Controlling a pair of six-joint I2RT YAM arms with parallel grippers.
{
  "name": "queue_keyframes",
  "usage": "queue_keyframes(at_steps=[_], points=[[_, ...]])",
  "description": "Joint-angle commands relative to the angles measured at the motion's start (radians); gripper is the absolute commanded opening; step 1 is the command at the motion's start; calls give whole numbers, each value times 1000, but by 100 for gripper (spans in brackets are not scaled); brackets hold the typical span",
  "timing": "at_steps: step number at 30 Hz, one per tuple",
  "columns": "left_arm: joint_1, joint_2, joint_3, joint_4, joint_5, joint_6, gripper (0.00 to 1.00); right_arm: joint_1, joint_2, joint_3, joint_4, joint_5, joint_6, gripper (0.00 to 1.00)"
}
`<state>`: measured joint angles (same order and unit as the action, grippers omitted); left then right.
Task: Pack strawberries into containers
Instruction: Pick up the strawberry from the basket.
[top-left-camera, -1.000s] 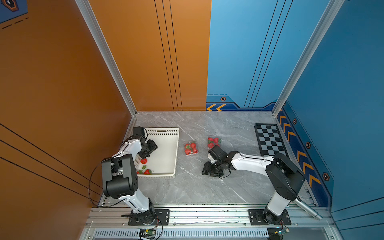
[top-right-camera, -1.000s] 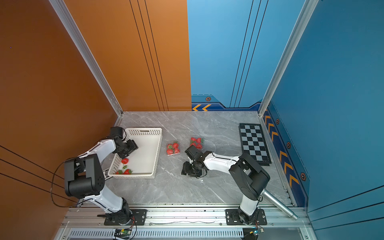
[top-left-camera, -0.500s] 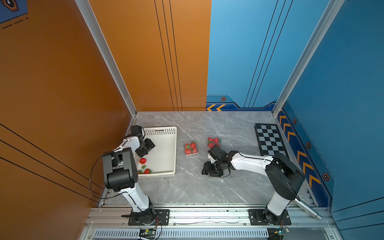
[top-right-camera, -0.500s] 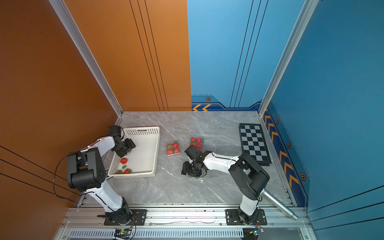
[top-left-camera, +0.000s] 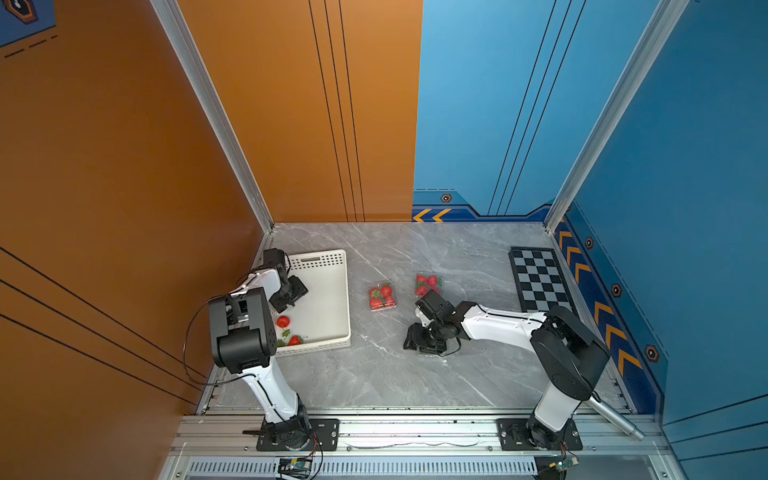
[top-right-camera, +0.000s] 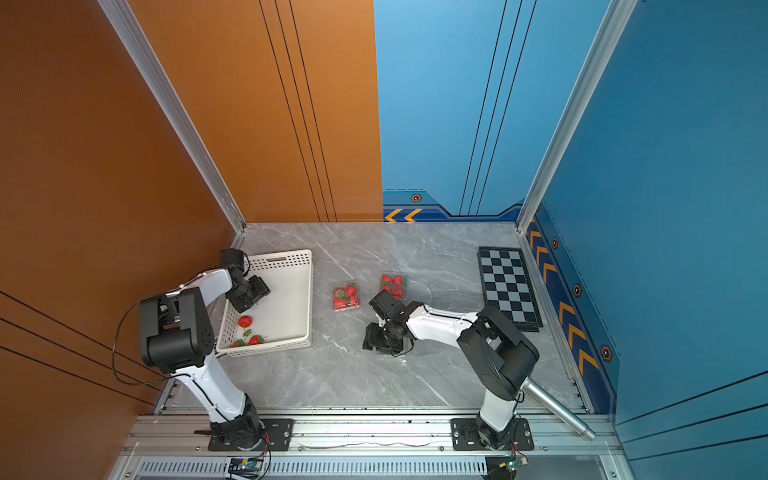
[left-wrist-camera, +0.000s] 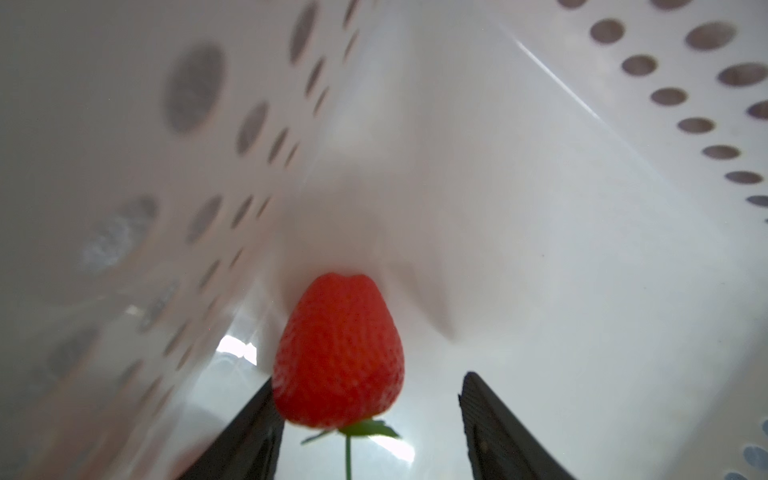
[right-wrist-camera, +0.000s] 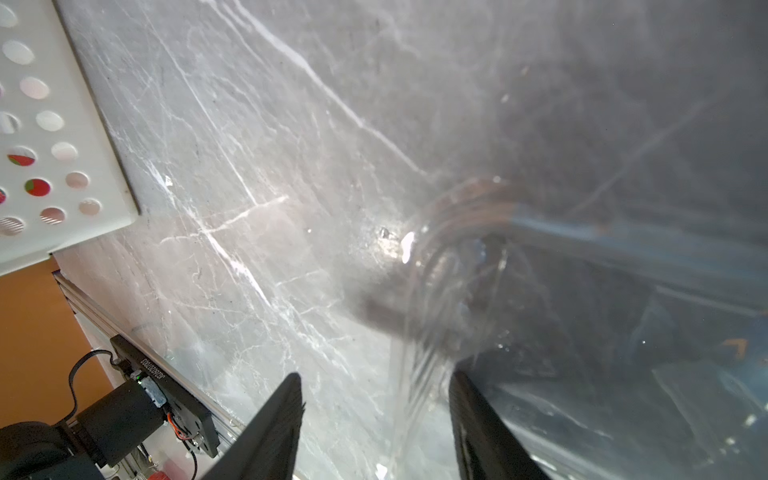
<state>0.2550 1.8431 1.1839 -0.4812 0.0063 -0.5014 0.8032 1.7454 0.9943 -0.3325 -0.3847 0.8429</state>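
- Nearest, in the lower left corner of the basket (top-left-camera: 332, 266), at least two loose berries (top-left-camera: 295, 340) lay unpacked in a top view. The left arm hid whether there were more.
- Right of frame centre, the right gripper (top-left-camera: 417, 343) sat low over the table. Its wrist view showed the fingers part-way apart, astride the wall of a clear box (right-wrist-camera: 478, 291) that looked empty. No firm grip showed.
- Further up, the left gripper (left-wrist-camera: 366, 379) sat inside the basket with its fingers wide around one berry (left-wrist-camera: 338, 357). One finger touched the berry and the other stood clear, so it was not yet gripped.
- Beyond, near mid-frame, a full box (top-left-camera: 382, 296) and a second full box (top-left-camera: 428, 284) each held about four berries.
- By my judgement, two of the three boxes were filled. Filling the clear box with the basket's berries was what was left.
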Motion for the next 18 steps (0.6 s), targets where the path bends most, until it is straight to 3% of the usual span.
queue_keyframes(at_steps=[1, 11, 18], points=[[-12, 22, 29, -7, -87, 1, 68, -2, 5, 6, -28, 7, -16, 58], [-68, 31, 54, -7, -260, -29, 69, -9, -2, -15, 9, -16, -31, 58], [-73, 57, 63, -11, -297, -35, 69, -29, -12, -40, 32, -35, -38, 58]])
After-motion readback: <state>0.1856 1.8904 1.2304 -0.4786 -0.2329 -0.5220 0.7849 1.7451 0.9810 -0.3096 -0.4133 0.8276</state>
